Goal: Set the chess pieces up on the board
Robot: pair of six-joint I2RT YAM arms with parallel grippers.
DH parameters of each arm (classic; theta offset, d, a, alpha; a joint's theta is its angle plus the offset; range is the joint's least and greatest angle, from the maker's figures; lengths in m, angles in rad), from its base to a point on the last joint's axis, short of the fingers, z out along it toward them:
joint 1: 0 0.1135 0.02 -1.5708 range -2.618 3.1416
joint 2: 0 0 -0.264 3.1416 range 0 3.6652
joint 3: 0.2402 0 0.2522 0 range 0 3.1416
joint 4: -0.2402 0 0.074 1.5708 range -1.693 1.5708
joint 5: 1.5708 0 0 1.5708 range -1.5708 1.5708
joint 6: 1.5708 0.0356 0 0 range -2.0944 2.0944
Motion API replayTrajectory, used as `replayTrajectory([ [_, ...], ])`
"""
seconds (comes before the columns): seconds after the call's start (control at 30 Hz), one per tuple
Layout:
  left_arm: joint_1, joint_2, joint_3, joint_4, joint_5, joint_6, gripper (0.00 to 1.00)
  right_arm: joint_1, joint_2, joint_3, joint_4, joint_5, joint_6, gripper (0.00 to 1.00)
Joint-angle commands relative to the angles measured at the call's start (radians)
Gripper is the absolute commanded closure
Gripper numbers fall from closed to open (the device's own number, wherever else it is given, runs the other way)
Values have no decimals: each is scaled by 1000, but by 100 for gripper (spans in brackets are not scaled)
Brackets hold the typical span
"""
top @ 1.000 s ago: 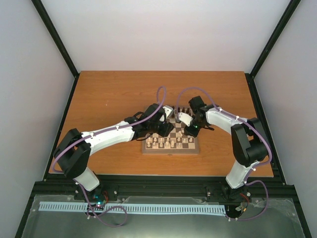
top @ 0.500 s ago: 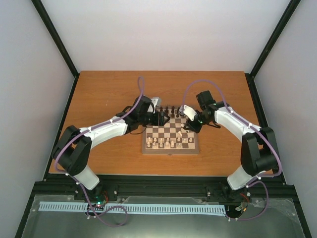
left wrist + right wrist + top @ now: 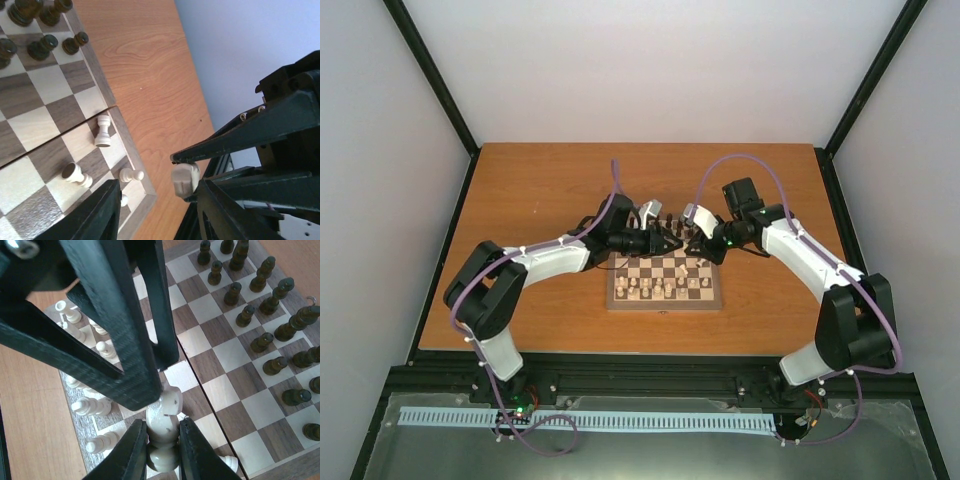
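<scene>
A cream chess piece (image 3: 161,431) is clamped at its base between the 2 fingers of the right gripper (image 3: 163,423), which is closed tight on it. The piece is held in the air over the board (image 3: 666,306), above the checkered squares near the cream side in the right wrist view.

The left gripper (image 3: 159,189) is brought in against the right one, and its 2 fingers are set on either side of the same piece's upper part. These jaws are held partly apart: in the left wrist view a clear gap is seen between one finger (image 3: 97,212) and the piece, while the other finger is placed just beside it. Whether that finger is touching the piece cannot be told.

In the top view both grippers are seen meeting over the far part of the board, and the held piece is hidden there.

Dark pieces (image 3: 231,294) are stood along the far side of the board, and other cream pieces (image 3: 90,406) are gathered along the near side. The board is laid near the middle of the wooden table (image 3: 540,180).
</scene>
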Motion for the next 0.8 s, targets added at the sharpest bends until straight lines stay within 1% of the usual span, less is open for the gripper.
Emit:
replayTrajectory([
  [0.0,-2,27,39,92,75,-64,57,0,-29,16,15,-50,13,84],
  [0.23,-5,50,47,116,97,-80,69,0,-33,11,11,-89,8,84],
  [0.43,-12,62,54,130,114,-86,81,0,-30,9,18,-93,13,84],
  [0.53,-12,64,56,129,120,-83,85,0,-28,10,20,-92,13,83],
  [0.63,-13,61,59,111,114,-66,87,0,-31,10,16,-91,14,78],
  [0.67,-13,56,64,94,104,-49,88,-1,-36,8,15,-91,14,75],
  [0.77,-13,34,75,17,63,14,90,-25,-53,-2,-2,-118,7,60],
])
